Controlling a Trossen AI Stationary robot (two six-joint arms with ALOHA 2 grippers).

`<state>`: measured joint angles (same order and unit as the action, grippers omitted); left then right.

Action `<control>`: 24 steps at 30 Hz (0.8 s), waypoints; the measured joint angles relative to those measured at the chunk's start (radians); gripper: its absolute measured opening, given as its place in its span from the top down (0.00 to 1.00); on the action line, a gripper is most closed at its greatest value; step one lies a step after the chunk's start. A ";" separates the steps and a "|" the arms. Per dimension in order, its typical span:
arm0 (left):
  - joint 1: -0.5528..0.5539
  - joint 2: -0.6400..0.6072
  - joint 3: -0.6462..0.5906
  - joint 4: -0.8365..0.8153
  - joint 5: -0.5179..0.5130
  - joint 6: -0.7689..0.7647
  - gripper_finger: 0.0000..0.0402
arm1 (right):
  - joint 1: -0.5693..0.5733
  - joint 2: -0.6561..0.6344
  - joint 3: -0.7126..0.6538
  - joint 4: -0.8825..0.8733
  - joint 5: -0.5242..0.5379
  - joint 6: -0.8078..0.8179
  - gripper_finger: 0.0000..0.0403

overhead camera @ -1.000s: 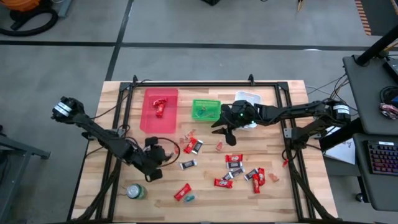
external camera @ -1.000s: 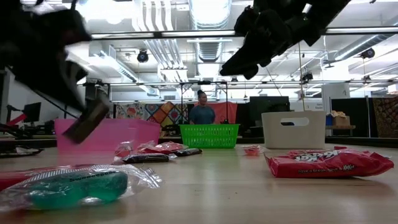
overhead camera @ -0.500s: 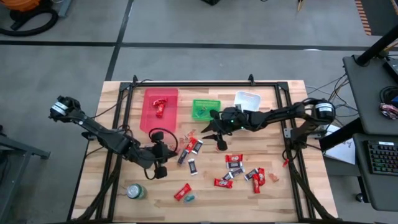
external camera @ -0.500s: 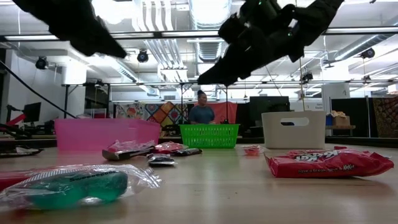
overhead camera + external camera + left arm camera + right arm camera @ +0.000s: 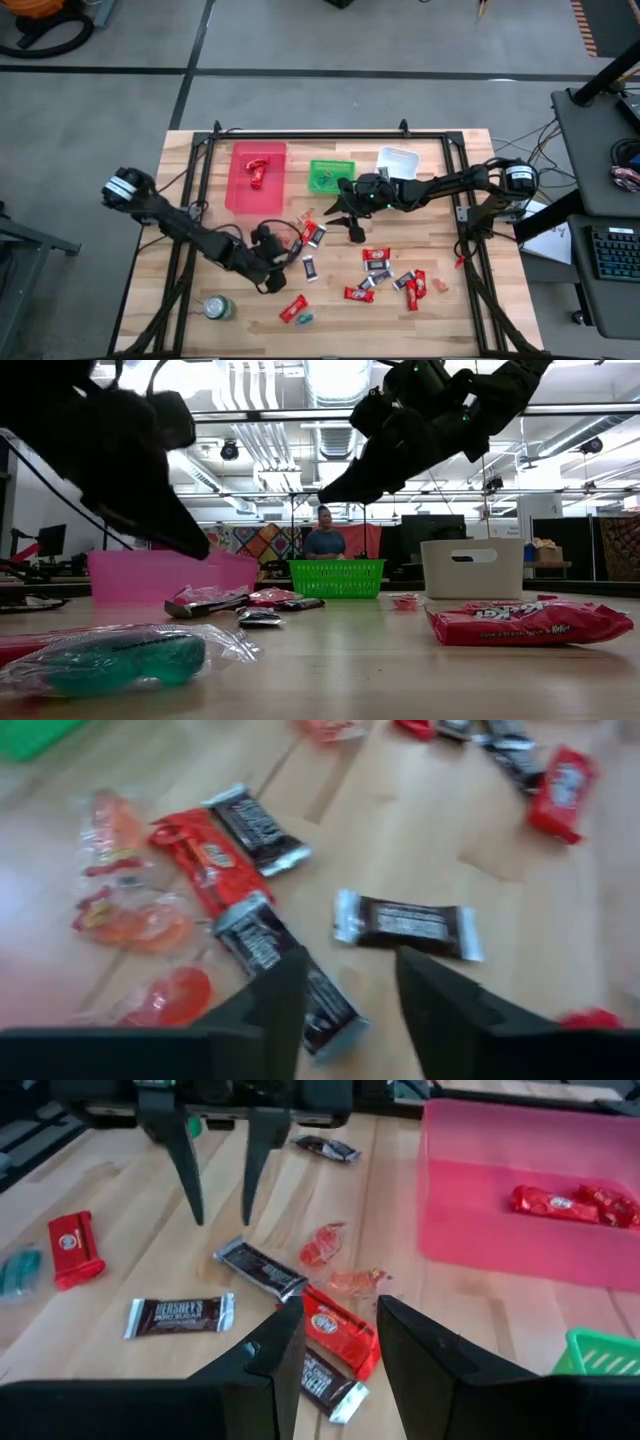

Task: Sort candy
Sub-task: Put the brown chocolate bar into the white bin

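Many wrapped candy pieces (image 5: 385,272) lie scattered on the wooden table; some are red and some are dark brown and silver. My left gripper (image 5: 285,260) stands open just above a dark bar (image 5: 262,942) and beside another dark bar (image 5: 405,923). The right wrist view shows its fingers (image 5: 188,1175) apart with nothing between them. My right gripper (image 5: 343,222) hangs open over a red candy (image 5: 335,1327) and orange sweets (image 5: 322,1243), well above the table in the low view (image 5: 338,488).
A pink bin (image 5: 258,178) holding red candies, a green basket (image 5: 332,176) and a white bin (image 5: 398,160) stand along the far side. A green can (image 5: 218,307) sits near the front left. A black frame (image 5: 300,137) rims the table.
My left gripper has moved toward the table's right edge and come down near the dark bars. A dark bar now lies beside it where none lay a second ago. My right gripper went left and toward the near edge, dropping a little, then kept still.
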<state>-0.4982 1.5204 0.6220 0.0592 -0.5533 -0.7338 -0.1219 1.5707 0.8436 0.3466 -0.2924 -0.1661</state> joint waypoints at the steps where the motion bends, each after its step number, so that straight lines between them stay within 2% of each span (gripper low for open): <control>1: 0.002 0.013 0.000 0.005 -0.015 -0.005 0.61 | 0.000 0.000 0.000 -0.003 0.000 0.006 0.70; 5: 0.002 0.045 -0.002 0.005 -0.061 -0.032 0.48 | 0.000 -0.001 0.000 -0.007 0.000 0.019 0.70; 9: 0.002 0.087 -0.002 0.011 -0.091 -0.025 0.42 | 0.000 -0.002 0.000 -0.007 0.000 0.017 0.70; 17: 0.003 0.169 -0.002 0.057 -0.092 -0.055 0.44 | 0.005 -0.002 0.000 -0.007 0.000 0.024 0.70; 24: 0.003 0.177 -0.016 0.055 -0.083 -0.101 0.51 | 0.006 -0.046 0.000 -0.019 0.001 0.010 0.70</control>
<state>-0.4953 1.6978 0.6056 0.1139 -0.6361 -0.8344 -0.1158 1.5252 0.8436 0.3275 -0.2918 -0.1562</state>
